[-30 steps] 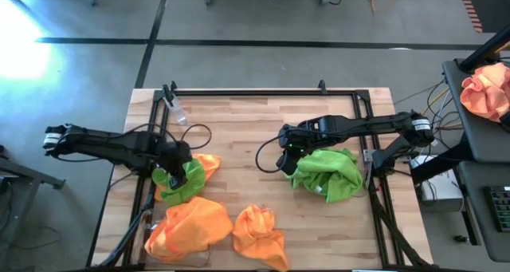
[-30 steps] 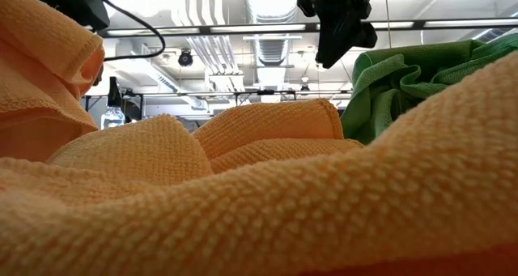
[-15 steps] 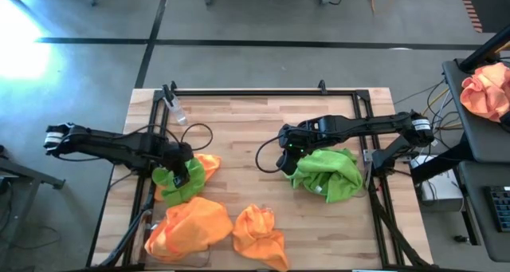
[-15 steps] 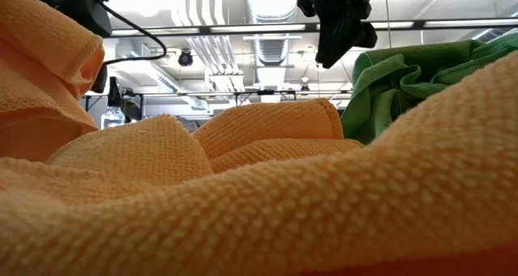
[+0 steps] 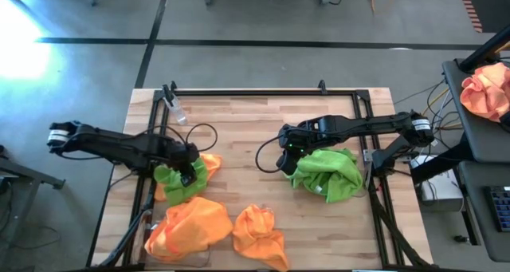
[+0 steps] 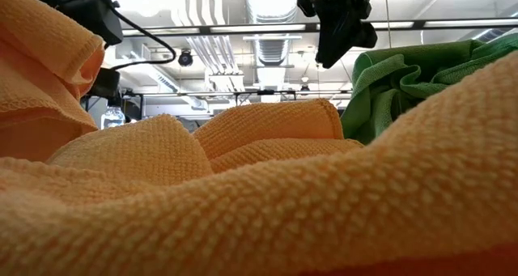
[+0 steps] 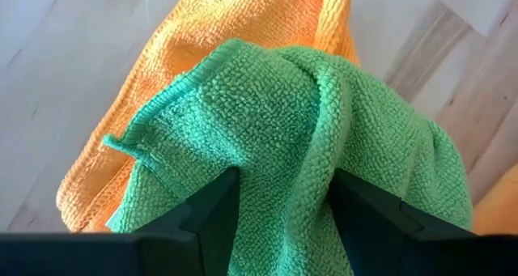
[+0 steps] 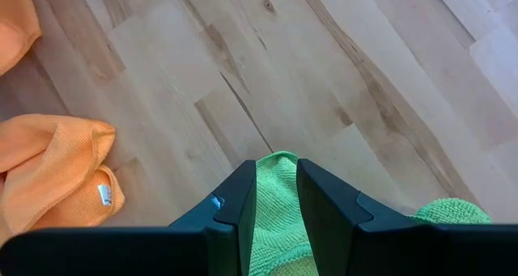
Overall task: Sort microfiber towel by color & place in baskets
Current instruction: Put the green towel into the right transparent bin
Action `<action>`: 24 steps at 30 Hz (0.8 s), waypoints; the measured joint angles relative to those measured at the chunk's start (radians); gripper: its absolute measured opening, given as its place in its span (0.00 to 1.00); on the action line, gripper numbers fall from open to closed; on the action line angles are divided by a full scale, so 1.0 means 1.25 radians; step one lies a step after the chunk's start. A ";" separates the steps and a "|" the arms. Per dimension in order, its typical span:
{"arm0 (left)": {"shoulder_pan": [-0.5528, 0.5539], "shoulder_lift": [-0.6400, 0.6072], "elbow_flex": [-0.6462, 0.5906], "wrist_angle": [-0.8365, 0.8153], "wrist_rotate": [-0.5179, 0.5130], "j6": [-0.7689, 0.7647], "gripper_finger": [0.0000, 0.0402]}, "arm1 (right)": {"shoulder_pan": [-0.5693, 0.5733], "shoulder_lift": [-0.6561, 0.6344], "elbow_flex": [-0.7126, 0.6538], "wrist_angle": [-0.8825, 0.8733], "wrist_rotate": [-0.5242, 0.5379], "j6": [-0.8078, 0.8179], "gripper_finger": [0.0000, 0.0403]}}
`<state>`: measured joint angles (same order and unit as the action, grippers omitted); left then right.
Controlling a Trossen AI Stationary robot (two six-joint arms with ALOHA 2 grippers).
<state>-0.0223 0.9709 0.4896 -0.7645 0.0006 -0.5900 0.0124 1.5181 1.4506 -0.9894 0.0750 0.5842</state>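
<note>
My left gripper (image 5: 190, 165) is part open over a lime green microfiber towel (image 7: 275, 114) that lies bunched over an orange towel (image 5: 209, 163) at the table's left. My right gripper (image 5: 285, 159) is empty above a second green towel (image 5: 328, 175), crumpled at the table's right. Two more orange towels (image 5: 191, 226) (image 5: 259, 232) lie in heaps near the front edge and fill the low view (image 6: 259, 195). I cannot make out the baskets in any view. My left gripper has its two fingers apart on either side of a bunched fold of the green towel (image 7: 279, 187), several layers thick. The fingers come steeply from above. The towel droops ahead of them, over the orange towel (image 7: 202, 33). My right gripper hovers well above the green towel's left edge (image 8: 276, 187) with nothing between its two fingers (image 8: 239, 201). The fingers slant down from above and from the right. The towel (image 5: 335, 180) lies heaped on the table.
A small clear bottle (image 5: 177, 112) lies at the far left corner. Black frame rails (image 5: 255, 91) run along the table's far, left and right sides. A peach cloth (image 5: 488, 88) sits on a stand off the table's right. Bare wood (image 5: 239, 136) shows between the arms.
My left gripper has moved a little toward the table's right and down, tipping steeper, still part open over the green towel, which has bunched lower onto the orange towel. The right gripper has kept still.
</note>
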 joint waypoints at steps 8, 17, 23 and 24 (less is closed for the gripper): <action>0.000 0.030 0.000 0.023 0.005 0.001 0.32 | 0.000 0.000 0.000 0.000 -0.001 0.000 0.21; 0.000 0.007 0.010 0.074 0.010 -0.024 0.09 | 0.000 0.000 0.000 0.000 0.000 0.000 0.21; 0.000 0.007 0.076 0.074 0.012 -0.017 0.01 | 0.000 0.000 0.000 0.000 0.000 -0.001 0.21; 0.000 0.007 0.091 0.074 0.013 -0.014 0.01 | 0.000 0.000 0.000 0.000 0.000 -0.001 0.21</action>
<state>-0.0223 0.9802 0.6036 -0.6723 0.0162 -0.6069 0.0128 1.5181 1.4506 -0.9897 0.0746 0.5835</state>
